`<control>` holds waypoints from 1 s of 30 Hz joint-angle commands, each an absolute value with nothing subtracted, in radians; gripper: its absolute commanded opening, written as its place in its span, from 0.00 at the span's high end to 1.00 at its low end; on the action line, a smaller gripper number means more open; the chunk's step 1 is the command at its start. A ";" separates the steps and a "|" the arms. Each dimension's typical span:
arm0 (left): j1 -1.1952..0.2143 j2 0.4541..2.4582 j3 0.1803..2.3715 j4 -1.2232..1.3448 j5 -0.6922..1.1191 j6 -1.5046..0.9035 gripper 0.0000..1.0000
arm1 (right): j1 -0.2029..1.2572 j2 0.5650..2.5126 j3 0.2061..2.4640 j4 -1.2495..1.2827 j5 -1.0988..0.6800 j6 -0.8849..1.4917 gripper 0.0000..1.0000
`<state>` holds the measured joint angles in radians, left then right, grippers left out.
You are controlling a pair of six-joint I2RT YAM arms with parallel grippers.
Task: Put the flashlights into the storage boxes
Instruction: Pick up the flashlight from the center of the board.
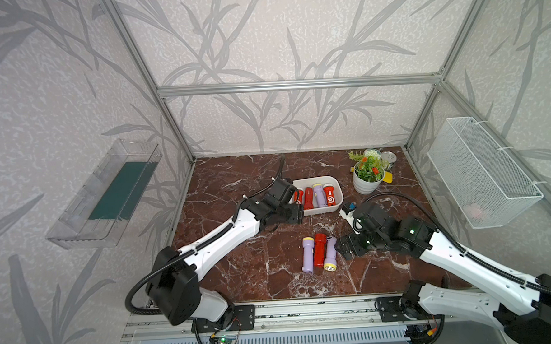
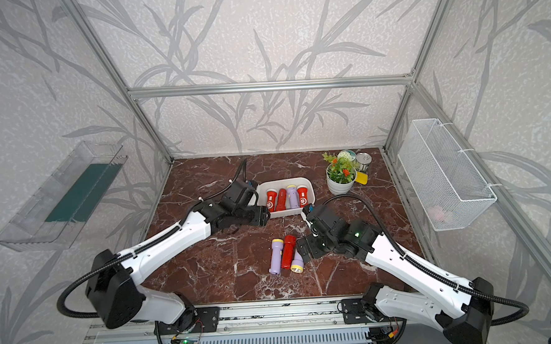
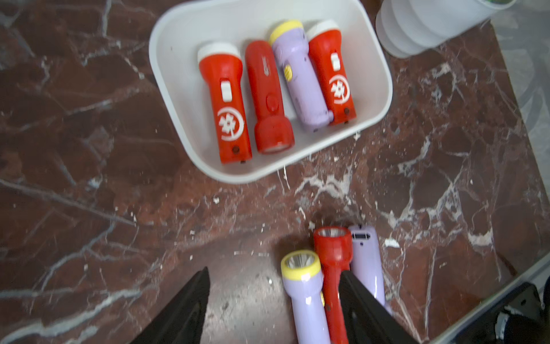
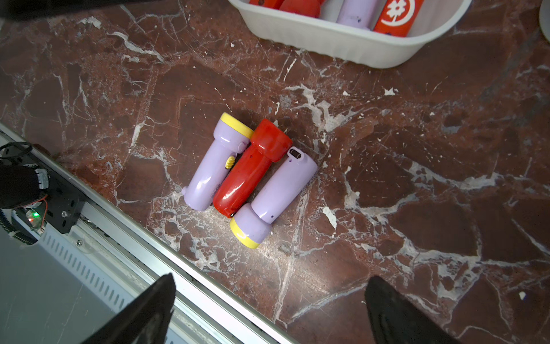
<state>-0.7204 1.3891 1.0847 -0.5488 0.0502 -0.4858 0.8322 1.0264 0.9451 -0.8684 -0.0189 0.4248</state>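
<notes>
The white storage box (image 1: 322, 211) holds three red flashlights (image 3: 226, 101) and a lilac one (image 3: 300, 83), side by side. On the marble nearer the front lie two lilac flashlights (image 1: 307, 255) (image 1: 331, 252) with a red one (image 1: 319, 249) between them, touching. My left gripper (image 1: 298, 212) hovers at the box's left front corner, open and empty; in the left wrist view its fingers (image 3: 357, 297) frame the loose flashlights below. My right gripper (image 1: 341, 252) is just right of the loose flashlights (image 4: 253, 175), raised, open and empty.
A white pot of flowers (image 1: 367, 181), a tin can (image 1: 388, 156) and a yellow item (image 1: 387, 176) stand back right. A wire-mesh basket (image 1: 481, 171) hangs on the right wall, a clear tray (image 1: 107, 194) on the left. The metal rail (image 4: 119, 214) runs along the front edge.
</notes>
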 commanded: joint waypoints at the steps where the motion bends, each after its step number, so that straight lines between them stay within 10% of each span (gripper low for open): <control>1: -0.765 1.275 0.998 -0.544 -0.025 -0.549 0.28 | 0.828 0.999 0.911 -0.889 -0.015 0.466 0.01; 30: -0.831 0.618 0.829 -0.916 -0.037 -0.669 0.28 | 0.828 1.225 0.757 -0.641 -0.094 0.618 0.23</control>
<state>-0.8257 0.6369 0.7940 -0.8455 -0.0460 -0.6506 0.8322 1.1912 0.7334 -0.6750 -0.0784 0.6113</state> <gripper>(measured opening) 0.724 0.779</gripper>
